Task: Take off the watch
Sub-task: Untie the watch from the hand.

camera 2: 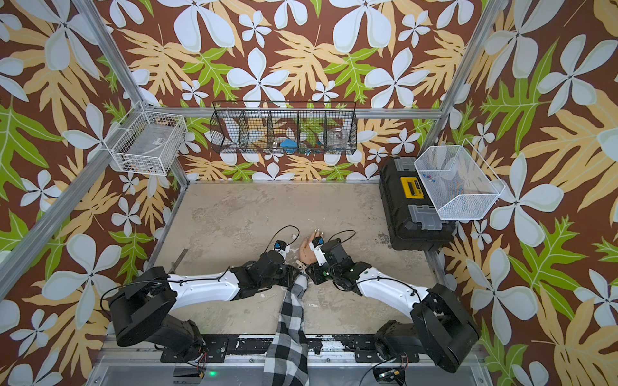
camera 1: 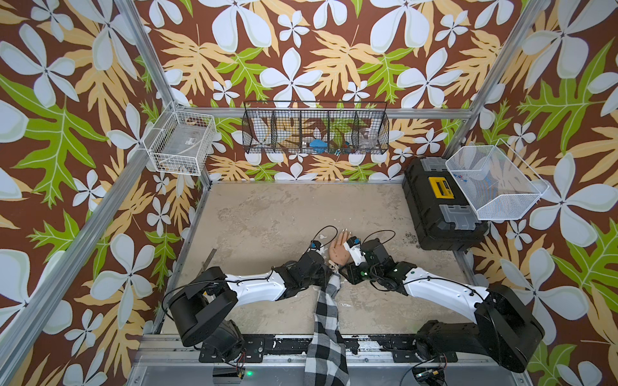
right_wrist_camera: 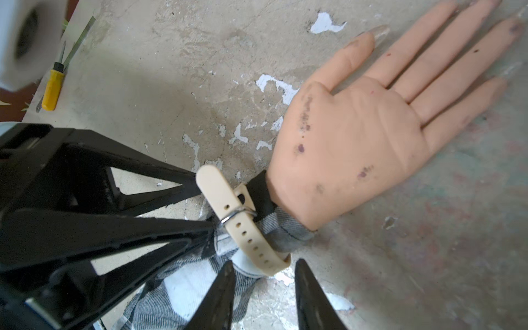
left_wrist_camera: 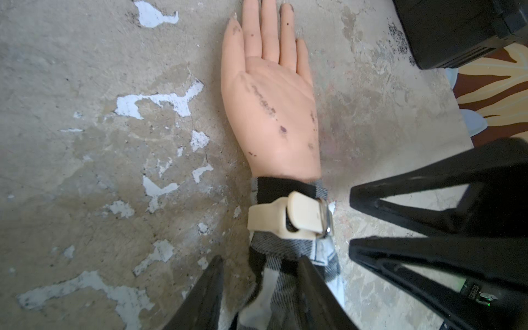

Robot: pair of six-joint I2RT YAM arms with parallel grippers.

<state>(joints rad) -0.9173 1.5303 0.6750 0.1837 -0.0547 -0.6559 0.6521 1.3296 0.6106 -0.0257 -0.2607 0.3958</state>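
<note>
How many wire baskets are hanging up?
3: one white grid basket at the back-left corner, one black divided basket on the back wall, one white mesh basket at the right.

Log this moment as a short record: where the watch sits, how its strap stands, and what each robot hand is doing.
watch: strapped around the mannequin's wrist, over the sleeve
strap: through the buckle, free end sticking out
mannequin hand: palm up, flat on the table
left hand: fingers either side of the sleeve behind the watch; grip unclear
right hand: open, tips just short of the watch
task: watch not yet off
</note>
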